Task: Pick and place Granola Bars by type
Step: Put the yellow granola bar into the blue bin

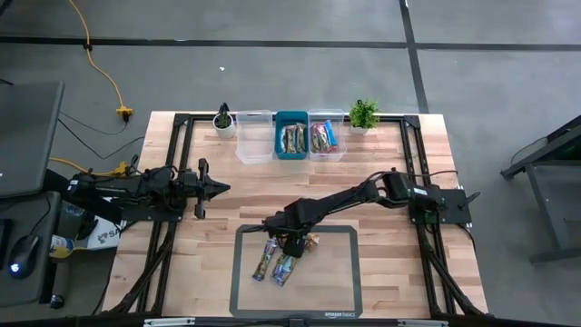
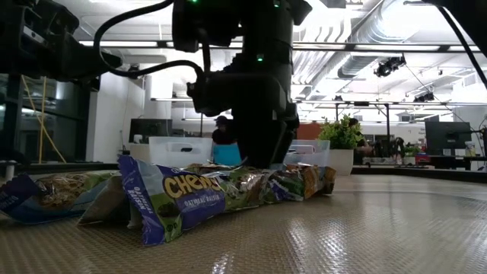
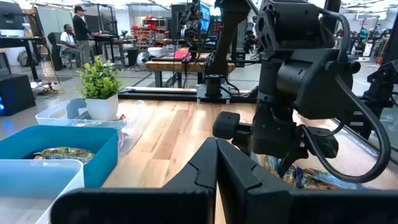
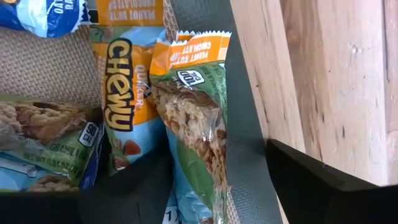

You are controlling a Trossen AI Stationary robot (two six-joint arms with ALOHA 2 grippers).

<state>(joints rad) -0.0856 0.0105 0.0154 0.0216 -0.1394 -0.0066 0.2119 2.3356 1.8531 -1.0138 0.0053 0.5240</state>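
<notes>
Several granola bars lie in a loose heap on the grey mat (image 1: 340, 272), near its far left part: a blue-and-orange "Chewy" bar (image 4: 121, 106), a green-and-orange bar (image 4: 189, 118) and green bars (image 4: 43, 134). My right gripper (image 1: 292, 242) (image 4: 217, 165) is low over this heap and open. Its fingers stand on either side of the green-and-orange bar. In the low view the heap (image 2: 183, 199) lies under it. My left gripper (image 1: 218, 188) (image 3: 216, 171) is shut and hovers at the table's left, apart from the bars.
Three bins stand in a row at the far edge: a clear one (image 1: 254, 138), a blue one (image 1: 291, 136) with bars inside and a clear one (image 1: 327, 136) with bars. Small potted plants (image 1: 223, 119) (image 1: 364, 113) flank them. People show in the room behind.
</notes>
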